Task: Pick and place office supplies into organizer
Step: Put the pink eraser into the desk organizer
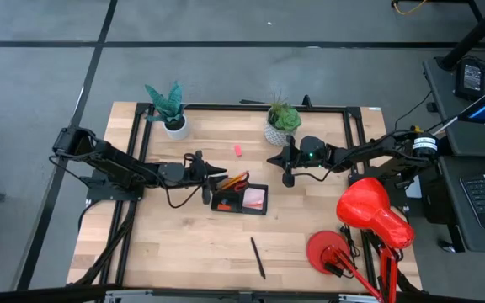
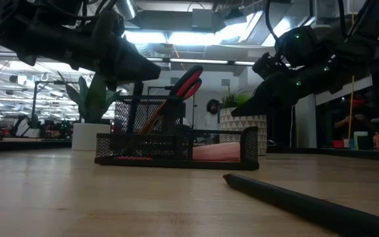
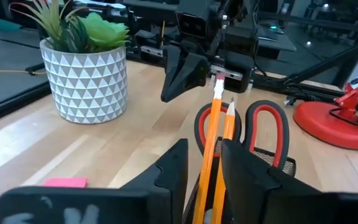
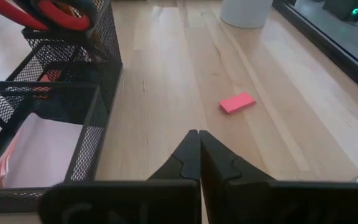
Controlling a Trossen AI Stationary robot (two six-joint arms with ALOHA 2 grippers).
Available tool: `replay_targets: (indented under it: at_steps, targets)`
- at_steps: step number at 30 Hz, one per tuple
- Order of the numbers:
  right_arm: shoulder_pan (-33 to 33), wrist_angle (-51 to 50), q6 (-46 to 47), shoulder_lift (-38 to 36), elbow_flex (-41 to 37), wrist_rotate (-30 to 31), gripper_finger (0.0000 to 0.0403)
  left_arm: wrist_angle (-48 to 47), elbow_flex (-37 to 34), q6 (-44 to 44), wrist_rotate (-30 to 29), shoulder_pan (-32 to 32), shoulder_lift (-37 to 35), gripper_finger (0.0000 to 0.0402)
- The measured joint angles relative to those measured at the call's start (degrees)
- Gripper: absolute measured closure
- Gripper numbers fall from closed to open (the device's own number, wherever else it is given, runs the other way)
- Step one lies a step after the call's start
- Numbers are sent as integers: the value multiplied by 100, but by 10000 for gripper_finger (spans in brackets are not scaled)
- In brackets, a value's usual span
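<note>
Left hand (image 3: 205, 171) parted around two thin orange pencils (image 3: 215, 134) standing in black mesh organizer (image 1: 240, 200), right hand (image 4: 198, 152) clenched empty over bench (image 1: 183, 244)

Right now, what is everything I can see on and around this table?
Organizer: one, black mesh, table centre.
Scissors: one pair, red handles, standing in the organizer.
Pencils: two, orange, in the organizer, between the left pincer's fingers.
Sticky-note block: one, pink, in the organizer's low compartment.
Eraser: one, pink, on the table between the plants.
Pen: one, dark, lying near the front edge.
Potted plants: two, green in white pots, at the back.
Desk lamp: one, red, right front.
Left pincer: partly open around the pencils.
Right pincer: shut, empty, beside the right plant.
</note>
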Motion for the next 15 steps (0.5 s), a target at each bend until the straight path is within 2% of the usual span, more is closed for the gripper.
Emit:
replay_targets:
  at_steps: [7,12,15]
  targets:
    - [-2,38,10,0,0,0,402,35,0,327,-103,53,0,302]
    - [-2,101,11,0,0,0,402,48,120,311,-99,325,-2,303]
    - [-2,184,4,0,0,0,402,-91,338,345,276,596,-22,302]
